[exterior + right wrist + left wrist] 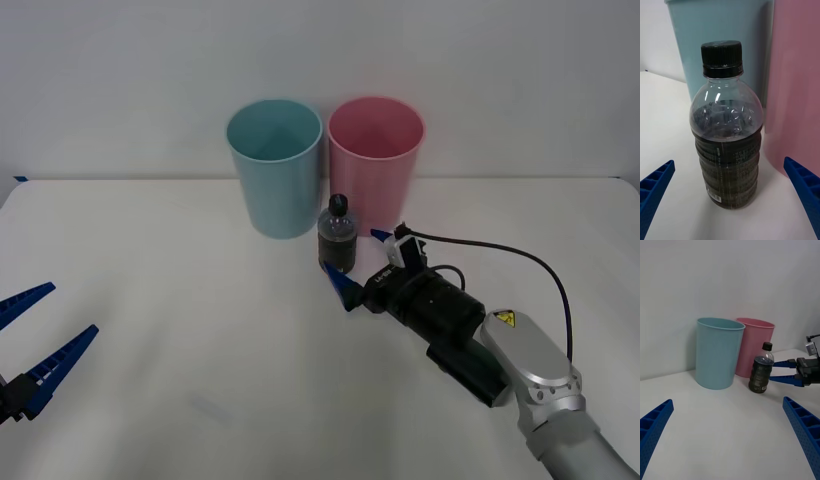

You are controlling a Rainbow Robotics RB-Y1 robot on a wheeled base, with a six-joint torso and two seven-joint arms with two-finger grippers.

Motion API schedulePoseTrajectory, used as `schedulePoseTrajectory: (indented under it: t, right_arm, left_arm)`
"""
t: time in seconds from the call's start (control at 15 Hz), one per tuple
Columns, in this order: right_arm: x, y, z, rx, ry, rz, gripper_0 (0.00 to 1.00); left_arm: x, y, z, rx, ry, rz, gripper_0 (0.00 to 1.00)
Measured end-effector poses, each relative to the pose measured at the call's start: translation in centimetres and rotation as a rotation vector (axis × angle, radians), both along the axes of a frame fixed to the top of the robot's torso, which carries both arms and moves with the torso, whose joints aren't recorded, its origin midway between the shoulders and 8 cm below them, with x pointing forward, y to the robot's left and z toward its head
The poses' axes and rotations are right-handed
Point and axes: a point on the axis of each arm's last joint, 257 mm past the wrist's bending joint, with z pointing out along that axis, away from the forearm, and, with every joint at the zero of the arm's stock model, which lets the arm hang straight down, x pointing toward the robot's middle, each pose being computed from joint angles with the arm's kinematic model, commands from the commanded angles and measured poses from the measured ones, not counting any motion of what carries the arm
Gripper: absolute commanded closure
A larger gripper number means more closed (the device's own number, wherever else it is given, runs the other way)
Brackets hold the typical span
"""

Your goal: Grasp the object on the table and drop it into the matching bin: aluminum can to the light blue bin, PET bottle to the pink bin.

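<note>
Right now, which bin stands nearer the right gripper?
The pink bin: the right gripper, open just short of the bottle, sits just before it; the blue bin stands farther left.

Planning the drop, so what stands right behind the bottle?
Behind the PET bottle stand the light blue bin and the pink bin, side by side. The bottle hides the foot of their meeting.

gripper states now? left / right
Left gripper: open, holding nothing, parked at the table's near left edge.
Right gripper: open, fingertips just short of the upright PET bottle, not closed on it.
</note>
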Motion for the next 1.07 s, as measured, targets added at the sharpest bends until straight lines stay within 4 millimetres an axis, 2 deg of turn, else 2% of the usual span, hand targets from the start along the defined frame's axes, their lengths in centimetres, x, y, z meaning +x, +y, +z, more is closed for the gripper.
schedulePoseTrajectory:
  t: [0.53,0.87,0.93,1.0,1.07]
  right_arm:
    - [3.0,2.3,-0.9,-0.034,0.031,0.002,0.0]
    - [3.6,2.2,-1.1,-0.044,0.034,-0.005,0.0]
    - [3.6,2.2,-1.1,-0.044,0.033,-0.006,0.18]
    - [3.6,2.2,-1.1,-0.045,0.033,-0.006,0.79]
    - [3.6,2.3,-1.0,-0.045,0.031,-0.005,0.98]
  left_arm:
    - [0.0,0.0,0.0,0.0,0.0,0.0,0.0]
    - [0.0,0.0,0.0,0.0,0.0,0.0,0.0]
    - [0.0,0.0,0.0,0.0,0.0,0.0,0.0]
    - [0.0,0.0,0.0,0.0,0.0,0.0,0.0]
    - [0.0,0.0,0.0,0.0,0.0,0.0,0.0]
